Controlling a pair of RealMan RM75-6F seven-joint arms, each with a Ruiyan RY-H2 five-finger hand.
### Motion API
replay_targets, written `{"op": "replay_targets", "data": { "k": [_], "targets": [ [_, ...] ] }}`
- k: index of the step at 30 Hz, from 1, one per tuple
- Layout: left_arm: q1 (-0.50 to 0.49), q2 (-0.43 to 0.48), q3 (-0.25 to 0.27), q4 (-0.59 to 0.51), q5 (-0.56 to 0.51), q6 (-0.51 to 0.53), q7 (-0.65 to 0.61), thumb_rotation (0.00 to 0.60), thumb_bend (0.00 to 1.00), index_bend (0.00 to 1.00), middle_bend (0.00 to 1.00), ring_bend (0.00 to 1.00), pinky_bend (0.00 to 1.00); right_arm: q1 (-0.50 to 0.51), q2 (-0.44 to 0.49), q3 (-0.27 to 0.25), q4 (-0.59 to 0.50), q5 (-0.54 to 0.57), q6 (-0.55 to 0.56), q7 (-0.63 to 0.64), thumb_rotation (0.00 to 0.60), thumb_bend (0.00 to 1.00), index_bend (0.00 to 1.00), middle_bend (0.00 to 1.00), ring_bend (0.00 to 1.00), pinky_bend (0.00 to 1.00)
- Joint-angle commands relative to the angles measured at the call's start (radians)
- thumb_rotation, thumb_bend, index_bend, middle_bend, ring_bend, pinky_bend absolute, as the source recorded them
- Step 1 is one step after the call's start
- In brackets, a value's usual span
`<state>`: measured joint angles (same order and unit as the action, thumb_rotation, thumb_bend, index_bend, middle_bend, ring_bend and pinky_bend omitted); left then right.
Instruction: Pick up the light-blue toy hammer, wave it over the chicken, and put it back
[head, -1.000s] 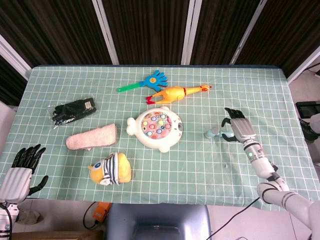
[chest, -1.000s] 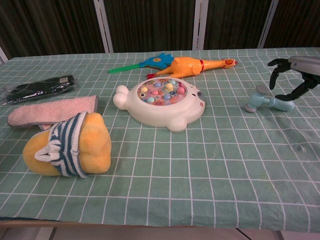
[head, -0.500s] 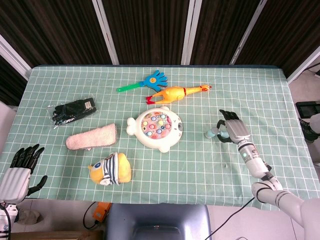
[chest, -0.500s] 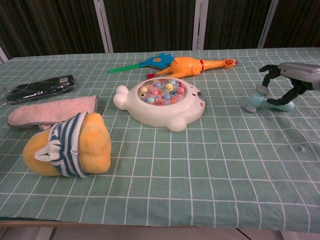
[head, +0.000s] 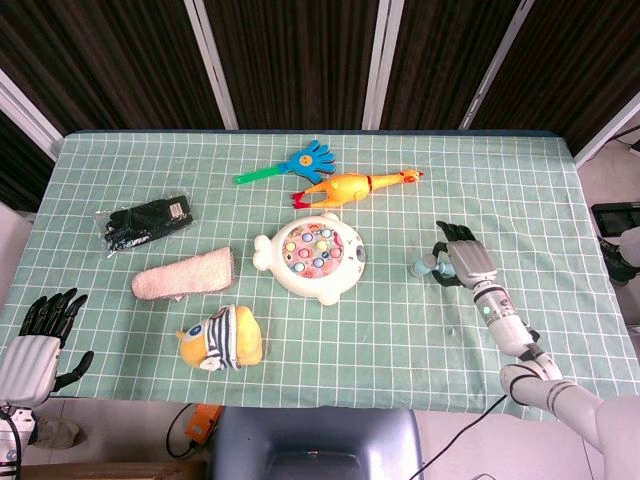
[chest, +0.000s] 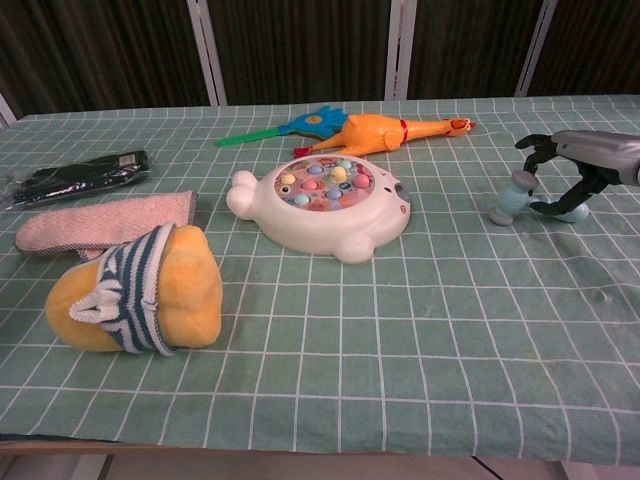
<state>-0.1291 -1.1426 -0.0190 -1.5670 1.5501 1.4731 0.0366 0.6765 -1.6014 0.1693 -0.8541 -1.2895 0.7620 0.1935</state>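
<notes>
No writing legible on any toy; right hand (chest: 572, 172) arches over hammer (chest: 512, 198), fingers spread, not gripping; left hand (head: 38, 340) spread, idle.

The counter (head: 400, 330) wears a green cloth with a white grid. The hammer (chest: 515, 197) is light blue, the chicken (head: 350, 186) orange-yellow, the towel (head: 185, 277) pink, the gloves (head: 145, 222) black.

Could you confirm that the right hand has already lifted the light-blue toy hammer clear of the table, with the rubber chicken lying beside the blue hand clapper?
Not quite: the chest view shows the light-blue toy hammer lying on the table, with the right hand arched over its handle, not lifting it. The rubber chicken does lie beside the blue hand clapper.
</notes>
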Motion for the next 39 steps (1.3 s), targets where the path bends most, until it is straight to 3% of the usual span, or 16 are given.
{"op": "replay_targets", "data": {
  "k": [1, 17, 22, 33, 39],
  "targets": [
    [0.000, 0.000, 0.000, 0.000, 0.000, 0.000, 0.000, 0.600, 0.32, 0.00, 0.02, 0.00, 0.04, 0.000, -0.001, 0.000, 0.002, 0.001, -0.002, 0.000, 0.600, 0.52, 0.63, 0.14, 0.01, 0.07],
    [-0.001, 0.003, 0.000, -0.003, -0.005, -0.006, -0.001, 0.600, 0.32, 0.00, 0.02, 0.00, 0.04, 0.005, -0.006, 0.001, 0.009, 0.012, -0.010, -0.017, 0.600, 0.55, 0.65, 0.15, 0.02, 0.10],
    [0.000, 0.004, 0.000, -0.003, -0.004, -0.005, -0.004, 0.600, 0.32, 0.00, 0.02, 0.00, 0.04, 0.007, -0.011, 0.002, 0.013, 0.017, -0.011, -0.026, 0.600, 0.55, 0.67, 0.20, 0.09, 0.15],
    [0.001, 0.005, 0.000, -0.003, -0.004, -0.004, -0.007, 0.600, 0.32, 0.00, 0.02, 0.00, 0.04, 0.008, -0.027, 0.001, 0.027, 0.021, -0.012, -0.044, 0.600, 0.55, 0.76, 0.43, 0.52, 0.68],
    [0.002, 0.006, -0.001, -0.004, -0.003, -0.001, -0.010, 0.600, 0.32, 0.00, 0.02, 0.00, 0.04, 0.007, -0.034, 0.005, 0.031, 0.023, 0.000, -0.052, 0.600, 0.55, 0.83, 0.51, 0.66, 0.84]
  ]
}}
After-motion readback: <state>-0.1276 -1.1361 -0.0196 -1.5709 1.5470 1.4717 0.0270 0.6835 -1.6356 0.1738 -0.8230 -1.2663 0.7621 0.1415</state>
